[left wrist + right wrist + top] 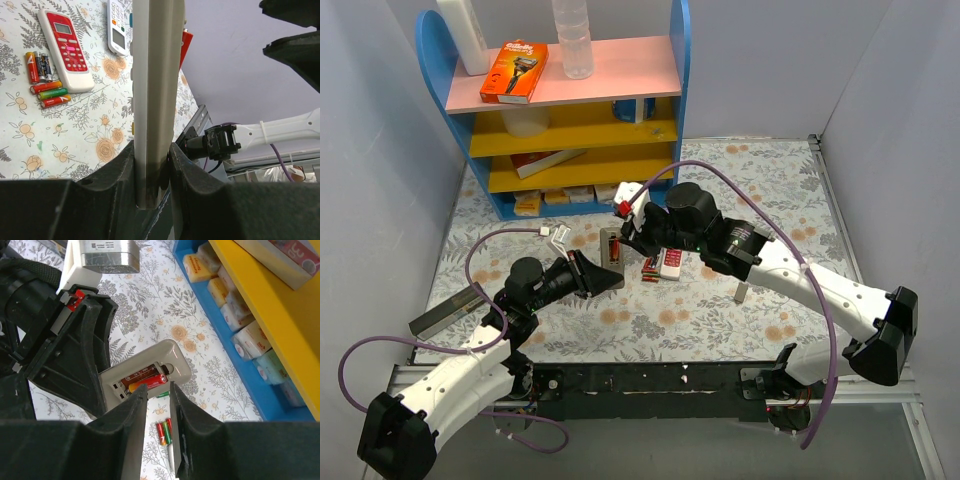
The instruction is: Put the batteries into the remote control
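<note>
1. The left gripper (152, 172) is clenched on one end of the remote (152, 75), which shows edge-on in the left wrist view. Its open back is turned toward the right arm. This grip should not loosen or twist while a cell is pushed, since any give spoils the seating.
2. The bay (167, 365) in the remote's back shows one red battery lying beside an empty slot. I cannot tell whether it sits fully down against its contacts.
3. The right gripper (158, 392) hovers just over the bay's near edge, its fingers parted by a narrow gap with nothing between them. I judge the step to be pressing this cell home. Push lightly with one fingertip on the cell's middle, straight into the bay, against the left arm's hold.
4. On the table (75, 145), spare cells (45, 82) lie just beside the red-and-white remote (67, 50). If another is needed, take one from the pile's outer edge and match its poles to the bay's marks.
</note>
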Controlling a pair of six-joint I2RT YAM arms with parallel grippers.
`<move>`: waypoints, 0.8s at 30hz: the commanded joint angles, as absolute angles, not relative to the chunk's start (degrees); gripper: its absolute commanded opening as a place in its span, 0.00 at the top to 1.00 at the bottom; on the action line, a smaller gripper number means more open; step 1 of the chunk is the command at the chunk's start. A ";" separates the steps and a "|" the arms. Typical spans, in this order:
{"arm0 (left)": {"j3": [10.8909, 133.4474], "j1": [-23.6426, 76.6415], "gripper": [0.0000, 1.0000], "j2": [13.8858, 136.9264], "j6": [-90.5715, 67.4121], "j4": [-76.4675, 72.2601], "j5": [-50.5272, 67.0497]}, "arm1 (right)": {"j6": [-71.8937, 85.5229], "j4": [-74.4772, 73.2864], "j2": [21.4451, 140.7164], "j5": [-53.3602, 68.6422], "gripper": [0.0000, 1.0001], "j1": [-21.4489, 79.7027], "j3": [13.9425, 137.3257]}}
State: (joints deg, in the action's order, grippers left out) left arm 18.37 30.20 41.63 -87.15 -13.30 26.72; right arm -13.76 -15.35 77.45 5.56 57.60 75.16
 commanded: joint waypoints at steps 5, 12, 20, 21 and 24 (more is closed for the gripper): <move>19.07 30.41 1.00 40.52 -85.69 -16.43 29.53 | -19.51 -16.17 79.01 11.51 0.71 57.22 76.38; 19.25 30.50 1.00 40.78 -85.43 -16.87 30.32 | -19.86 -16.79 79.80 11.34 0.72 57.22 76.20; 19.42 30.41 1.00 40.87 -85.17 -17.05 30.59 | -20.57 -17.49 80.68 10.99 0.75 57.22 76.47; 19.42 30.50 1.00 40.78 -85.17 -17.05 30.59 | -20.65 -17.58 80.68 10.99 0.76 57.22 76.64; 19.51 30.41 1.00 40.78 -85.08 -17.05 30.59 | -20.92 -18.10 81.03 11.07 0.76 57.30 76.73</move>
State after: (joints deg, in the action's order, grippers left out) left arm 18.37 30.20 41.60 -86.28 -15.11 29.63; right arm -19.88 -17.58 80.53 10.70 57.39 75.18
